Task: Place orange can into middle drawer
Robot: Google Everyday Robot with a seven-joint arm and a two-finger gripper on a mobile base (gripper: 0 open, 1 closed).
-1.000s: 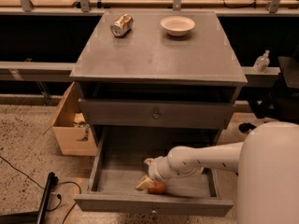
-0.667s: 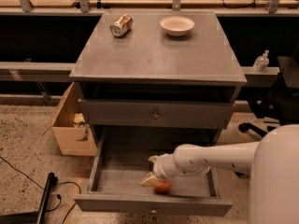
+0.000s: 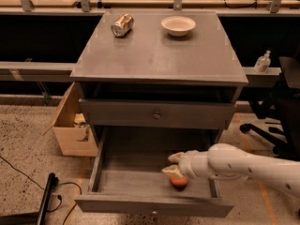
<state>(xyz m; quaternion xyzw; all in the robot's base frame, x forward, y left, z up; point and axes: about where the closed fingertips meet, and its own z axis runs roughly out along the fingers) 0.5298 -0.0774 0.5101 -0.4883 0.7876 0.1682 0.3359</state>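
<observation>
The orange can (image 3: 178, 181), a small round orange ball, rests on the floor of the open middle drawer (image 3: 136, 182), right of centre and near the front panel. My gripper (image 3: 173, 165) is inside the drawer, reaching in from the right on the white arm (image 3: 243, 165). Its two cream fingers (image 3: 171, 171) are spread apart. The ball sits just below and against the lower finger, not between the two. The drawer is pulled fully out, with a small knob on its front panel (image 3: 152, 212).
A silvery can (image 3: 122, 25) lies on its side and a white bowl (image 3: 178, 26) stands on the cabinet top (image 3: 159, 55). The upper drawer (image 3: 157, 115) is shut. A cardboard box (image 3: 72, 125) stands left of the cabinet, a black chair base (image 3: 267, 135) to its right, and cables (image 3: 51, 196) on the floor.
My gripper has moved right inside the drawer, and the orange ball has moved right along with it, staying under the lower finger.
</observation>
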